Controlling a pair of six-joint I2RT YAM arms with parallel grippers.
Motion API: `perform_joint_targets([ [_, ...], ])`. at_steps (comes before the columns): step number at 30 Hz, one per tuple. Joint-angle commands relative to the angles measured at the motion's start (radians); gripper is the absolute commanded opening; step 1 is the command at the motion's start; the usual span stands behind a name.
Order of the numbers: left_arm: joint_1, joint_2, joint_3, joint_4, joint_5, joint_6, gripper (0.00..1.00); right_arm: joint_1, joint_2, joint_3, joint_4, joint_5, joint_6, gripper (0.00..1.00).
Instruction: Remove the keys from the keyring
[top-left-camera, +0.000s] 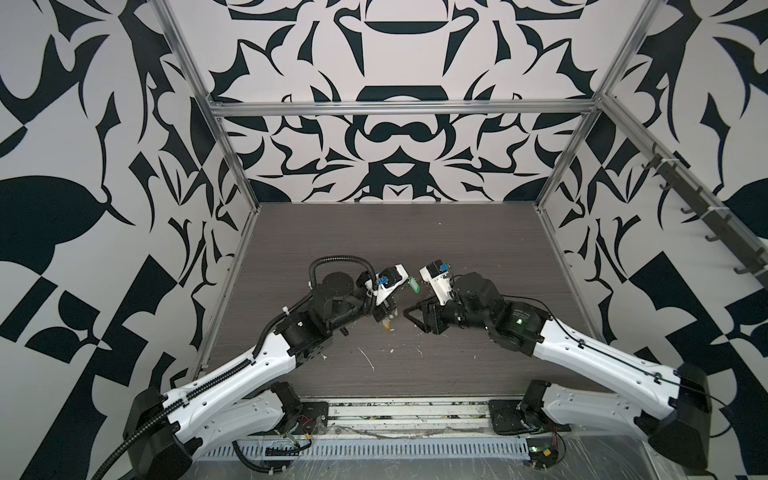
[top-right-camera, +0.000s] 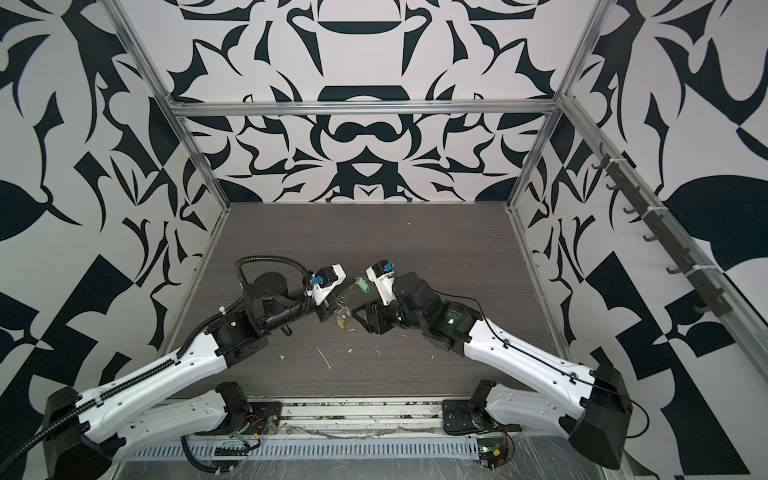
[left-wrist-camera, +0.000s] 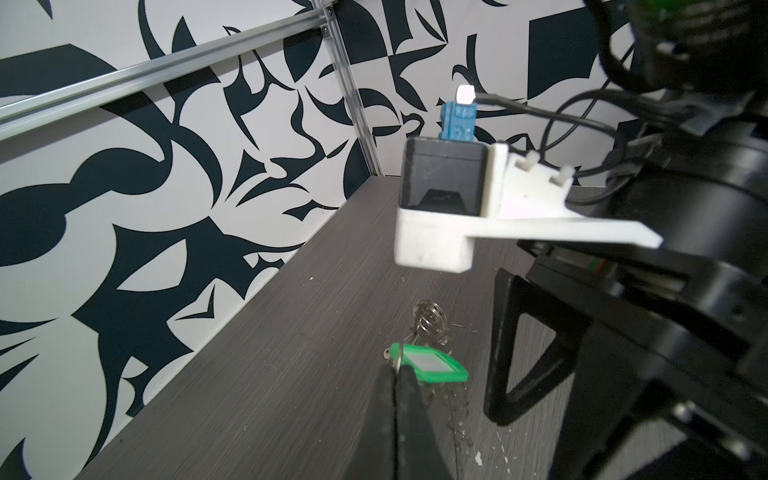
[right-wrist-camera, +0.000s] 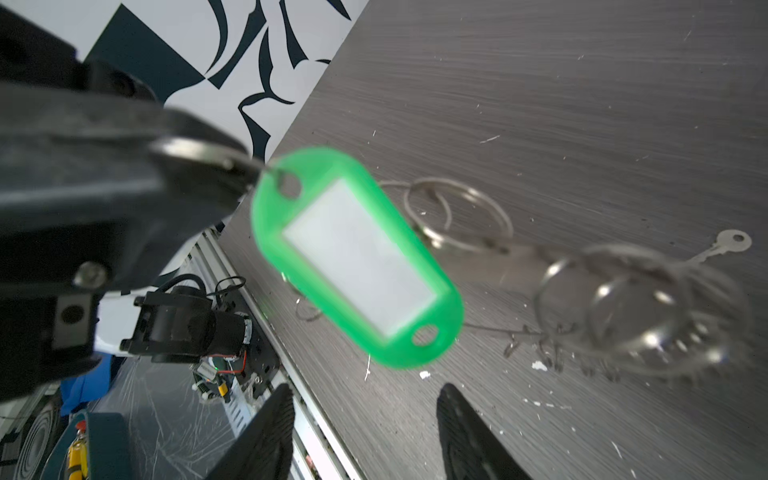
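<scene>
— Where is the keyring (right-wrist-camera: 648, 316)?
— Between the two arms, over the middle of the grey table (right-wrist-camera: 540, 83). It is blurred, and split rings (right-wrist-camera: 457, 216) link it to the green tag (right-wrist-camera: 357, 257). A small silvery key (right-wrist-camera: 725, 245) shows just beyond it.
— And the grippers?
— The left gripper (left-wrist-camera: 395, 374) is clamped on a silvery metal piece (right-wrist-camera: 195, 151) at the tag's eyelet. The right gripper (right-wrist-camera: 366, 390) stands apart from the tag, its jaws spread and holding nothing.
</scene>
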Motion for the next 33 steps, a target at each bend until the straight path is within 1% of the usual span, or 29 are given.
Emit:
perform_joint_targets([
  [1,0.008,0.001,0.057,0.043,-0.005,-0.025,0.00,0.024,0.002,-0.014,0.112,0.027,-0.006,0.60],
  [7,0.009,0.019,0.077,0.037,-0.007,-0.043,0.00,0.047,0.002,-0.062,0.206,0.046,0.018,0.61],
  [13,0.009,0.028,0.090,0.031,-0.006,-0.059,0.00,0.060,0.009,-0.069,0.222,0.099,-0.008,0.63],
  [15,0.009,0.028,0.093,0.031,-0.006,-0.060,0.00,0.058,0.007,-0.055,0.189,0.133,-0.021,0.64],
  [19,0.010,0.024,0.093,0.018,-0.014,-0.057,0.00,0.058,-0.084,-0.086,0.162,0.214,-0.035,0.63],
  [21,0.011,0.019,0.089,0.010,-0.014,-0.050,0.00,0.058,-0.142,-0.085,0.115,0.250,-0.054,0.63],
  [24,0.013,0.011,0.077,-0.001,0.006,-0.032,0.00,0.059,-0.194,-0.031,-0.039,0.341,-0.099,0.63],
  [27,0.015,0.003,0.071,-0.014,0.030,-0.021,0.00,0.056,-0.172,0.057,-0.197,0.390,-0.172,0.63],
  [31,0.015,-0.009,0.077,-0.048,0.081,0.014,0.00,0.043,-0.123,0.153,-0.309,0.390,-0.275,0.66],
  [33,0.016,-0.013,0.080,-0.067,0.092,0.036,0.00,0.029,-0.107,0.198,-0.355,0.391,-0.330,0.70],
])
